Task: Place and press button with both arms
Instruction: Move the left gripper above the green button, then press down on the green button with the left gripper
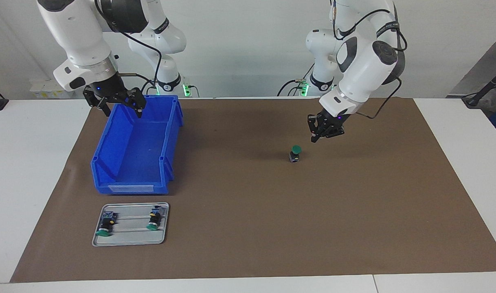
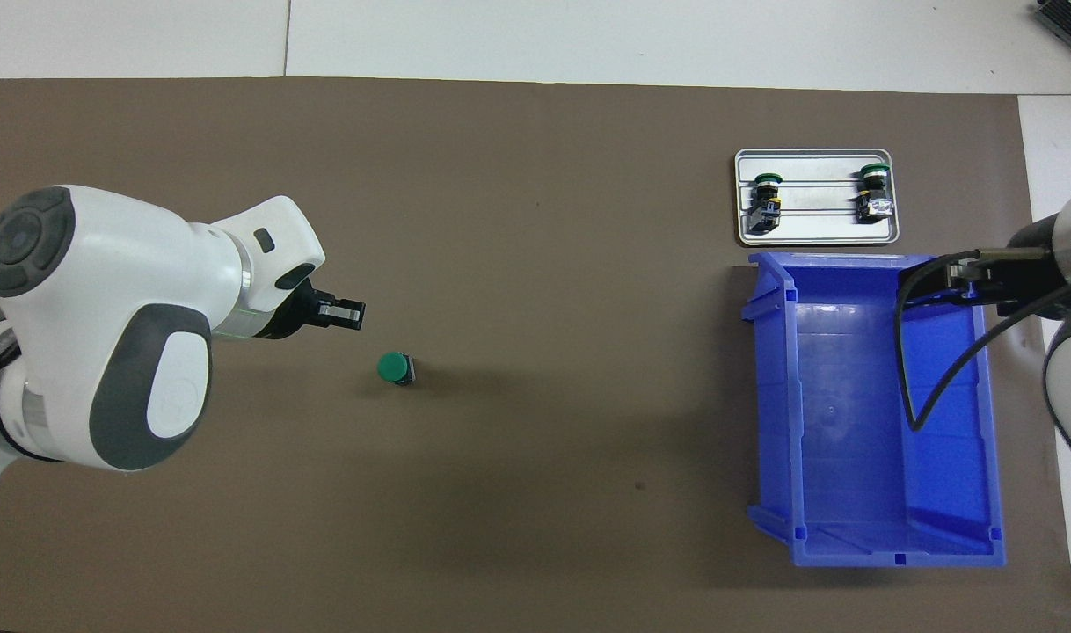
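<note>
Standing upright on the brown mat, green cap up, the button (image 1: 295, 154) is being approached by the left gripper (image 1: 318, 137), which is hanging fingers-together well above it, toward the side away from the robots; this arm is judged nearer for the press. Over the blue bin (image 1: 121, 179) the right gripper (image 1: 119, 106) is being held open, well apart, waiting.

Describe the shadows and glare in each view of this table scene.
Facing view: the blue plastic bin casts a soft dark shadow on the brown mat, and green lights glow at both arm bases. Overhead view: the inner floor of the bin shows pale glare, and a faint shadow lies on the mat beside the upright green-capped push-button.
</note>
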